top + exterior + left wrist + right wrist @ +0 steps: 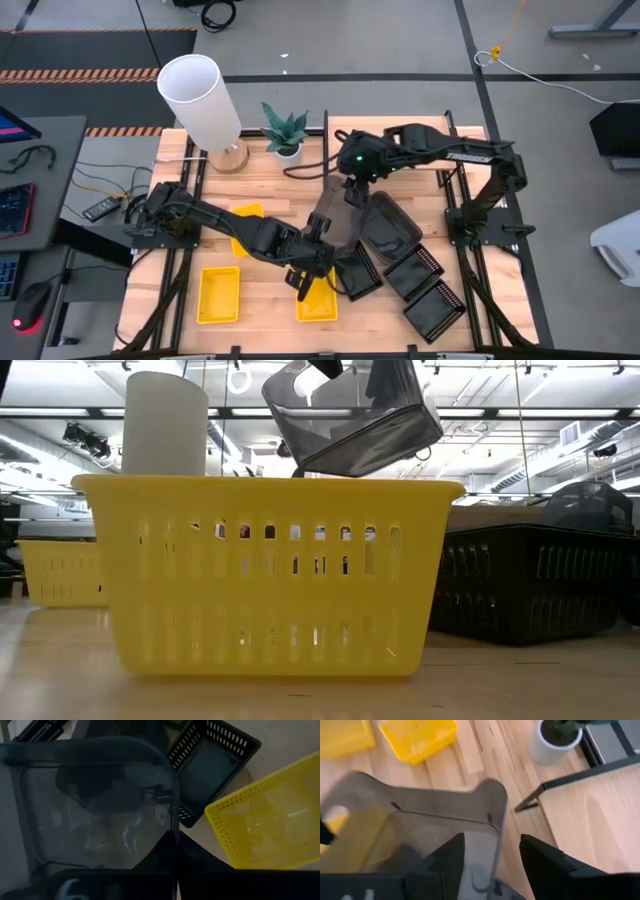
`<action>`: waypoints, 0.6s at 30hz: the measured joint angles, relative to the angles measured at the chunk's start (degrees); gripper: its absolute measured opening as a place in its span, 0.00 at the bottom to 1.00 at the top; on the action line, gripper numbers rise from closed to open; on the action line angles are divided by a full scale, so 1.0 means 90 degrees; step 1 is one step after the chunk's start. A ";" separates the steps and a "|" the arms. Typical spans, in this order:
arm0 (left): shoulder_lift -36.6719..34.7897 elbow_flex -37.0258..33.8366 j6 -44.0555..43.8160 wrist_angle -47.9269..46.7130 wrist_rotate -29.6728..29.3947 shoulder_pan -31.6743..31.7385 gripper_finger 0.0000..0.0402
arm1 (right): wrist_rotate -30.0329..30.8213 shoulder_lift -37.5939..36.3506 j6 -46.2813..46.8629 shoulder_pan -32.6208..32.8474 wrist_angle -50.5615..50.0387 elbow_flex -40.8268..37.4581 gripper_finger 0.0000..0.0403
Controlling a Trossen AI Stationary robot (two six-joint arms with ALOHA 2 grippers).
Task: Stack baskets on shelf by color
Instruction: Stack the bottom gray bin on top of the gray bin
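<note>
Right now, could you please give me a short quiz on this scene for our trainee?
1. True or false: the grey basket rests on the table.
2. What stands beside the white lamp? A potted plant, B mug, C bottle.
3. Fill in: in the low view, the nearest basket is ____.
Key: 1 false, it hangs in the air; 2 A; 3 yellow.

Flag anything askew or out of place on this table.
The grey basket hangs tilted in the air above the table, gripped by the left pincer. The black mesh baskets lie at scattered angles, unstacked. No damage shows.
</note>
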 joint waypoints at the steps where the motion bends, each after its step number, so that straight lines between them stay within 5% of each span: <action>1: 0.0000 0.0000 -0.0002 0.0000 0.0002 -0.0003 0.01 | 0.0125 0.0083 -0.0041 0.0000 -0.0054 0.0089 0.51; 18: -0.0002 0.0000 -0.0223 -0.0053 -0.0169 -0.0122 0.01 | 0.0252 0.0695 -0.0278 -0.0136 -0.0739 0.0371 0.47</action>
